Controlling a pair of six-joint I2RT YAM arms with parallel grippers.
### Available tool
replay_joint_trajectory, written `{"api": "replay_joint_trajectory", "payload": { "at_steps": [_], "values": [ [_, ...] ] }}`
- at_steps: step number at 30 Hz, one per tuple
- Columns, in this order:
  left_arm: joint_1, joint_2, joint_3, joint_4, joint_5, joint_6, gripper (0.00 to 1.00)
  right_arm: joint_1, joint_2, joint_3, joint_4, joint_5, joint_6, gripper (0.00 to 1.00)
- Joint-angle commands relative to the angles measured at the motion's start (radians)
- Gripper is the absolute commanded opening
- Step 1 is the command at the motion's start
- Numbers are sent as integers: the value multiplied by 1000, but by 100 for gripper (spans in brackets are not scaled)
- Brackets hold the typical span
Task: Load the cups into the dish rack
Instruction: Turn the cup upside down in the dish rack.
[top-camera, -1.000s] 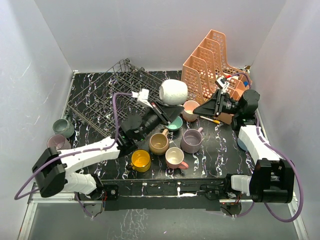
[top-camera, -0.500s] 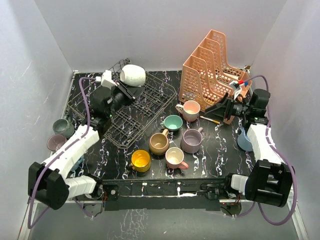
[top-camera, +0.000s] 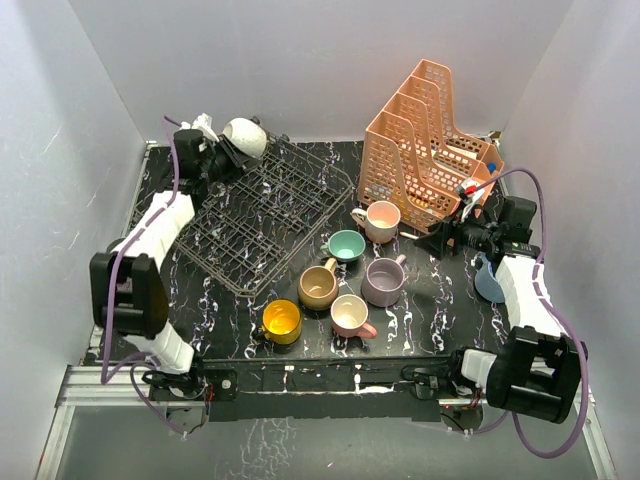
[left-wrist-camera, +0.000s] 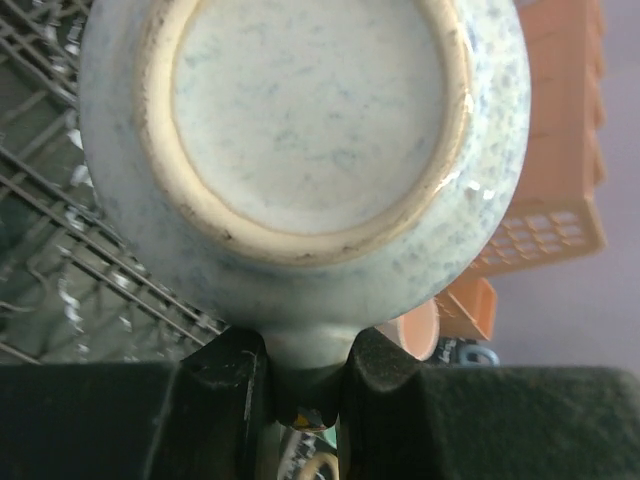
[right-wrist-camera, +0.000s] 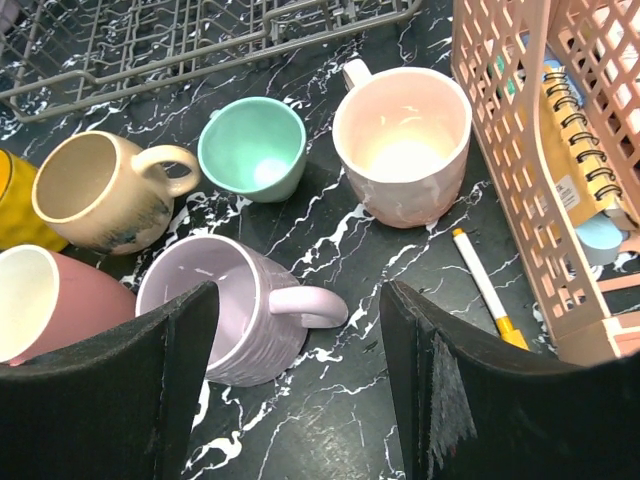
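Pinching the speckled mug (left-wrist-camera: 300, 120) by its handle, your left gripper (left-wrist-camera: 300, 372) holds it base-up for the dish rack (top-camera: 270, 215); right gripper (right-wrist-camera: 298, 305) gapes empty.

Dish rack (top-camera: 270, 215): dark grey wire, left side. Cream cup (top-camera: 243, 137): tilted over its far-left corner. Six cups (top-camera: 318, 287): mouths up, right of rack.

The black marbled counter (top-camera: 440, 300) carries the dish rack (top-camera: 265, 215) at upper left and an orange organizer (top-camera: 425, 140) at upper right. At centre stand a teal cup (top-camera: 347, 245), cream cup (top-camera: 383, 220), tan cup (top-camera: 318, 287), lilac cup (top-camera: 384, 281), pink cup (top-camera: 350, 315) and yellow cup (top-camera: 282, 321), with a pen (right-wrist-camera: 485, 288) just beside the organizer.
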Motion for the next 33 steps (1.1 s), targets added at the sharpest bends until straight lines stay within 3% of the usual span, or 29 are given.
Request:
{"api": "replay_joint_trajectory", "payload": {
  "at_steps": [1,15,33],
  "values": [
    [22,101,157,-3,-10,183,0,-9,-31,15,23,25,-71,68],
    [22,487,484,-74,-252,346,0,-16,-64,8,27,78,-91,68],
    [-15,751,741,-118,-413,447,0,-23,-47,6,32,89,-93,68]
  ]
}}
